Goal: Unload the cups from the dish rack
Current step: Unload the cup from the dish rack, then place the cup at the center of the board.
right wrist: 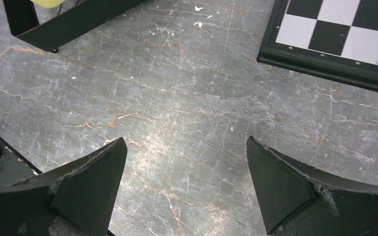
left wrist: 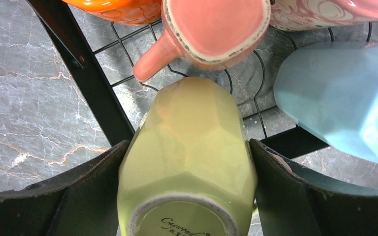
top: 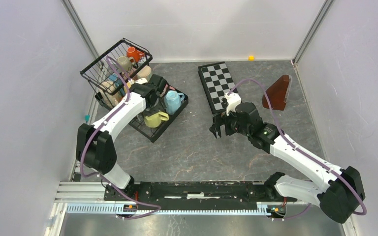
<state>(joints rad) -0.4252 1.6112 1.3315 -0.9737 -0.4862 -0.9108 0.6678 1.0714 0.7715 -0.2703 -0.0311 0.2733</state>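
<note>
Yellow cup [left wrist: 189, 162] clamped in the left claw [left wrist: 187, 196] inside the rack [top: 128, 93] (far-left corner of the surface [top: 192, 147]); right claw [right wrist: 187, 187] spread apart, mid-surface

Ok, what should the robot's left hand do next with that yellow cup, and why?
Probably lift the yellow cup out of the rack with the left gripper. Its jaws sit either side of the cup, closed on it, but the cup lies in the dish rack, with the pink cup just beyond, so lifting should come next.
</note>
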